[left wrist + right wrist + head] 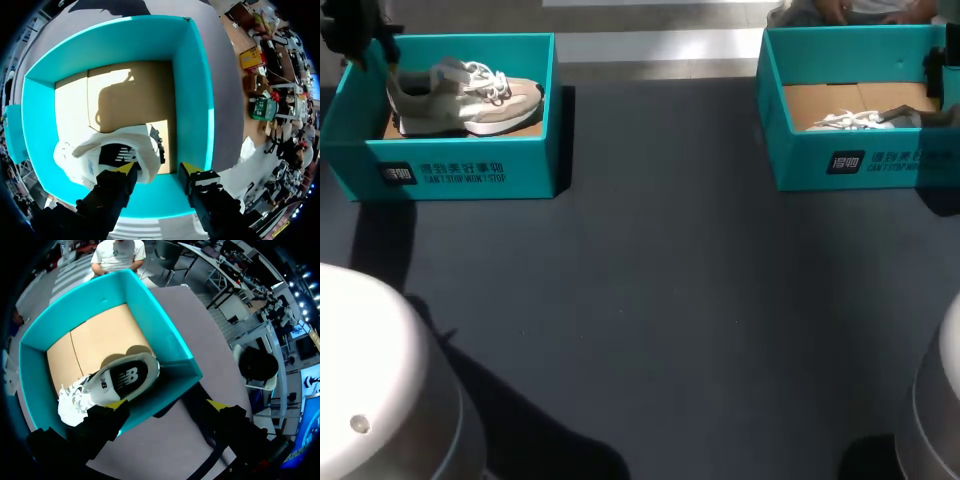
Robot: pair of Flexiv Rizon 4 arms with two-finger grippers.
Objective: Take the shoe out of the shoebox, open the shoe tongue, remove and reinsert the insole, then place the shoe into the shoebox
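A beige shoe [465, 97] with white laces stands upright in the left teal shoebox [450, 170]. My left gripper [157, 169] hangs over that box's corner, open; one finger is above the shoe's heel opening [117, 154], the other over the teal wall [192, 115]. From the head view the gripper's dark body [355, 35] and two fingers show at the box's far left corner. A second shoe [120, 382] with white laces lies low in the right shoebox [840, 160]. My right gripper [167, 405] is wide open above that box's near wall, holding nothing.
Dark grey table [660, 300] stretches between and in front of the two boxes. The rounded white bases of both arms [370, 380] fill the near corners. The right box's cardboard floor [95, 340] is bare beyond the shoe.
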